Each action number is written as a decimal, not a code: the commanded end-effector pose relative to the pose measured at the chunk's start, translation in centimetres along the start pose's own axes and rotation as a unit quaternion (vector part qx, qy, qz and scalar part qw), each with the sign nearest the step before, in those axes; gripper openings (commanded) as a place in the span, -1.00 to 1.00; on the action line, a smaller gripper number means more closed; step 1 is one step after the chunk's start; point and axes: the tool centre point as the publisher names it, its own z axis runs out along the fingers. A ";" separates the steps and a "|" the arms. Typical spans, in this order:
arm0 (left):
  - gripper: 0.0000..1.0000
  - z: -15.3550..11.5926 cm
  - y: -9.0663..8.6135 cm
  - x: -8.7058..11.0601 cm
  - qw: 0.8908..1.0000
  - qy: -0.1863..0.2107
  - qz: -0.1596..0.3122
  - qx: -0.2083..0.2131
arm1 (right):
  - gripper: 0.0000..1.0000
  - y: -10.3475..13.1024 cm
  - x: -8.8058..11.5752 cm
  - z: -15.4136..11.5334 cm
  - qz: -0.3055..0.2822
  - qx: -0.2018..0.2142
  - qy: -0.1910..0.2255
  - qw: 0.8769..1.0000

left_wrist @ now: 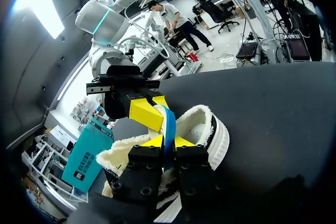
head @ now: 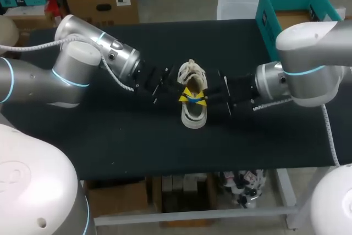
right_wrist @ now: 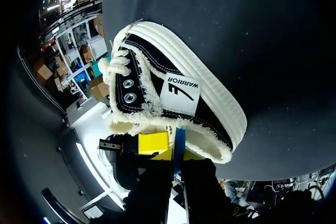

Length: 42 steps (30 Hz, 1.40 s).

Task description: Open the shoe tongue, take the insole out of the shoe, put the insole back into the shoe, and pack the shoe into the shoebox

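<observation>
Probably light and bendy, the blue insole (left_wrist: 169,121) stood in the shoe (head: 193,115) on the table (head: 110,147), pinched by the left gripper (left_wrist: 170,141) and the right gripper (right_wrist: 180,155) at its edge, a sensible hold.

shoe (right_wrist: 157,85) upper: matt black canvas, frayed edges | lining (left_wrist: 202,121): cream fuzzy fleece | sole (right_wrist: 210,90): white ribbed rubber | insole (left_wrist: 168,124): smooth blue | my fingertips (left_wrist: 185,141): smooth yellow plastic | table (head: 110,136): matt black | my arms (head: 308,48): glossy silver shells

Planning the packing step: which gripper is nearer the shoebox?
Right. The right gripper is at the shoe, on its shoebox side; the left gripper is on its other side, farther off. Both pinch the insole.
</observation>
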 end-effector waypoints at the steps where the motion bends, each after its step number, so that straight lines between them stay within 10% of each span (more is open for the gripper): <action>1: 0.63 -0.7 -1.1 -0.3 1.000 0.009 0.006 0.002 | -1.00 -0.2 -0.2 0.1 -0.010 -0.009 0.000 1.000; 2: 1.00 -0.8 -1.4 -0.3 1.000 0.010 0.008 0.002 | -1.00 -0.2 -0.3 0.0 -0.015 -0.013 0.000 1.000; 21: 1.00 -5.1 -5.1 0.1 0.996 0.082 0.033 -0.025 | -1.00 -0.1 -1.8 1.7 -0.086 -0.104 -0.061 0.989; 33: 1.00 -13.2 -5.4 0.1 0.975 0.095 -0.146 -0.137 | -1.00 0.0 -2.9 3.0 -0.149 -0.158 -0.110 0.970; 42: 1.00 -19.1 -7.1 1.4 0.954 0.069 -0.192 -0.222 | -1.00 0.5 -3.5 2.2 -0.162 -0.222 -0.125 0.953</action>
